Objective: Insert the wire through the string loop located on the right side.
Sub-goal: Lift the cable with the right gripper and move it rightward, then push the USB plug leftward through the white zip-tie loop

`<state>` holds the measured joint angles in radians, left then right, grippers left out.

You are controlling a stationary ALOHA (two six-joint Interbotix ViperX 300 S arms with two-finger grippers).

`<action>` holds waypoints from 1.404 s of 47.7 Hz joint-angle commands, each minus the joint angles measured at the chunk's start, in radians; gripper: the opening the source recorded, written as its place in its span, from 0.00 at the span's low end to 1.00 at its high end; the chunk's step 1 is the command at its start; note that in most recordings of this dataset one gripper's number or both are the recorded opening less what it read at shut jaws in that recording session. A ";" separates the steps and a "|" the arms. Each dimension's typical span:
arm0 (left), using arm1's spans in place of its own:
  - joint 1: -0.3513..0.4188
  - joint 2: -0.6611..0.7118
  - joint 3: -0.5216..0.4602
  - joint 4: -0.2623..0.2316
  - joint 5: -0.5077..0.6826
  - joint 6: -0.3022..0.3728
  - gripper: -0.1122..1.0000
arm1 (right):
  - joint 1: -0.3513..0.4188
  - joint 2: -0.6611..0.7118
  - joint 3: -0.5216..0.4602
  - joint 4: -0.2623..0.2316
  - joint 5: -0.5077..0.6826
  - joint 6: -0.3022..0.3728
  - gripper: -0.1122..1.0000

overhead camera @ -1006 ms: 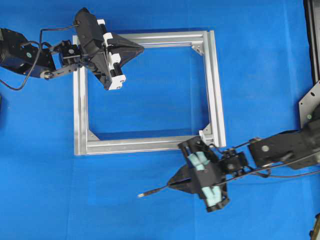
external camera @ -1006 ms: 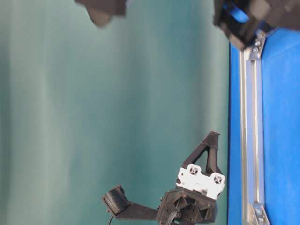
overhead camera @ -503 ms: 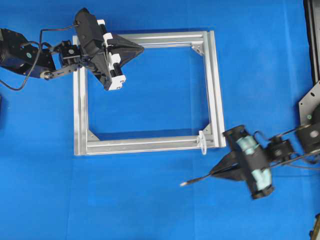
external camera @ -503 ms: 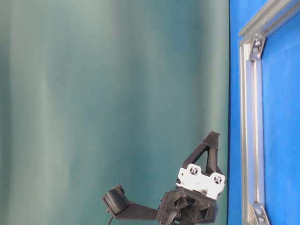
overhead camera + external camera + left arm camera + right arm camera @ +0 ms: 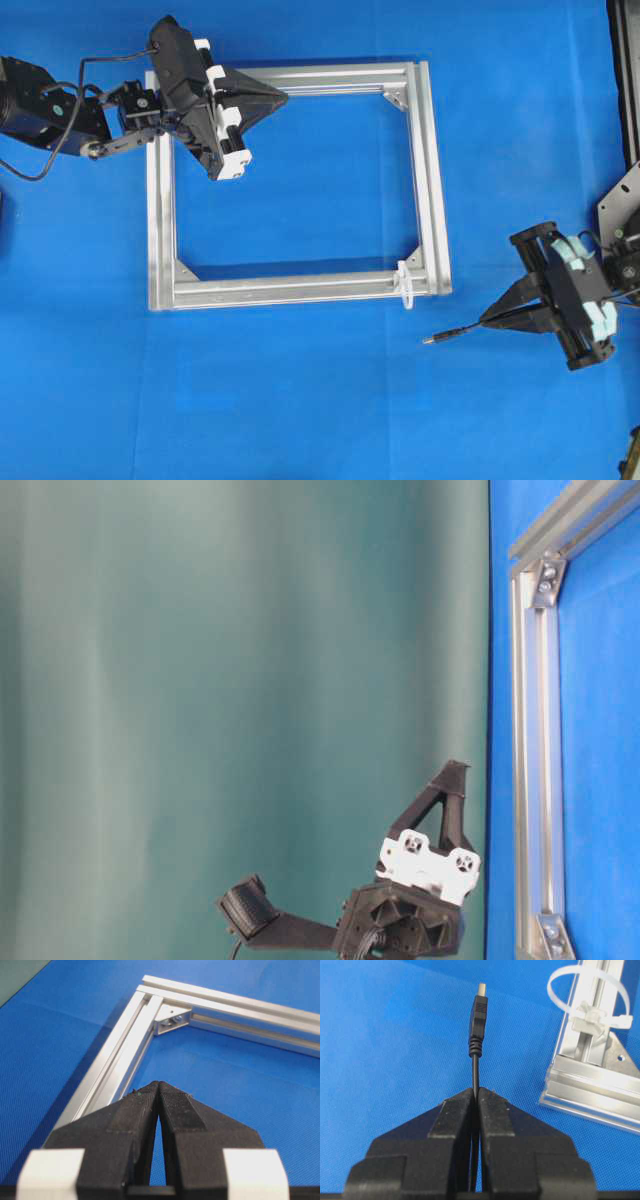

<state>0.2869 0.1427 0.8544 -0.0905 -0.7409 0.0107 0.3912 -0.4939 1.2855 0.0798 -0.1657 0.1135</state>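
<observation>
right hand (image 5: 497, 317) clamped on the wire (image 5: 477, 1020), plug tip pointing left; the loop (image 5: 405, 285) lies up-left of the tip, near, off its axis. left hand (image 5: 159, 1091) shut, empty, well apart.

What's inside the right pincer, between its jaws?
The right pincer is shut on the wire. The cable runs out past the jaw tips and ends in a plug with a metal tip, pointing away. The stretch of wire clamped between the jaws is mostly hidden.

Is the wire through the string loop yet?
Out. The wire tip, held by the right gripper, sits apart from the string loop.
</observation>
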 commanded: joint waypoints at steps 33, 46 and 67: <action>0.003 -0.031 -0.012 0.003 -0.006 0.000 0.10 | -0.199 0.025 0.008 -0.011 -0.044 -0.017 0.07; 0.003 -0.031 -0.011 0.002 -0.006 0.000 0.10 | -0.201 0.021 0.009 -0.015 -0.049 -0.020 0.07; 0.003 -0.031 -0.012 0.003 -0.006 0.002 0.10 | -0.201 0.021 0.008 -0.015 -0.055 -0.020 0.07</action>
<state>0.2869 0.1427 0.8544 -0.0905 -0.7409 0.0107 0.1917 -0.4663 1.3023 0.0660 -0.2086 0.0951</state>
